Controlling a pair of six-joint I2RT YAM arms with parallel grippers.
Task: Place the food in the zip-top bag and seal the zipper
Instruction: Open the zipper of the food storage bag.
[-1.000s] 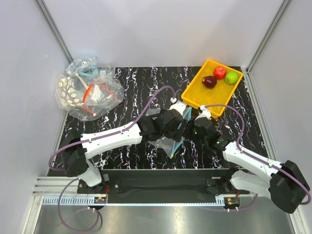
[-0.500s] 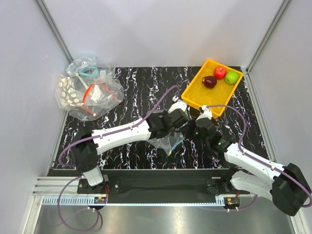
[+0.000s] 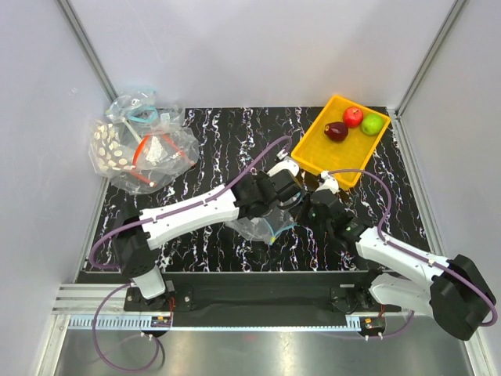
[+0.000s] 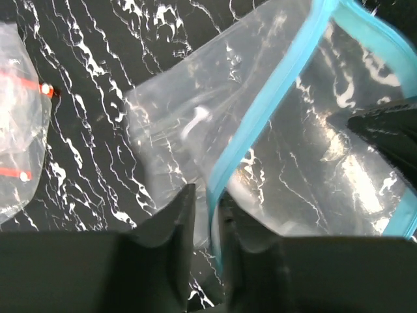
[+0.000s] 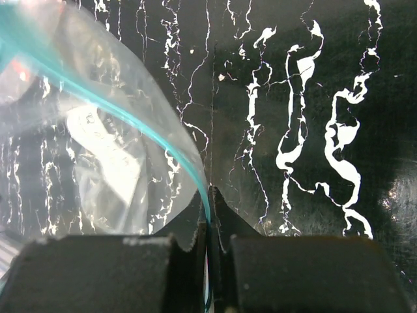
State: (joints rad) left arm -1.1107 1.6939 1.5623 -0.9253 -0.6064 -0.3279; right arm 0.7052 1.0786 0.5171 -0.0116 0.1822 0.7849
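The zip-top bag (image 3: 257, 229) is clear, with its teal-blue zipper (image 4: 273, 98) along the mouth, and hangs between my two grippers at the table's middle. My left gripper (image 4: 207, 197) is slightly open around one side of the zipper strip. Pinching the other edge of the strip (image 5: 130, 114) is my right gripper (image 5: 210, 199), shut. In the top view the left gripper (image 3: 286, 196) and right gripper (image 3: 311, 207) stand close together, just in front of the yellow tray (image 3: 313, 157). The food lies in that tray: a maroon fruit (image 3: 336, 131), a red one (image 3: 353, 117) and a green one (image 3: 372, 124).
A heap of other clear bags (image 3: 141, 149), some with red-orange strips and one white-dotted, lies at the back left corner. Parts of them (image 4: 16, 130) show at the left of the left wrist view. Grey walls enclose the black marbled table (image 3: 227, 133).
My left gripper has nearly closed around the bag's teal strip and its arm has swung slightly toward the back. The right gripper has stayed shut on the strip. The bag has shifted a little left.
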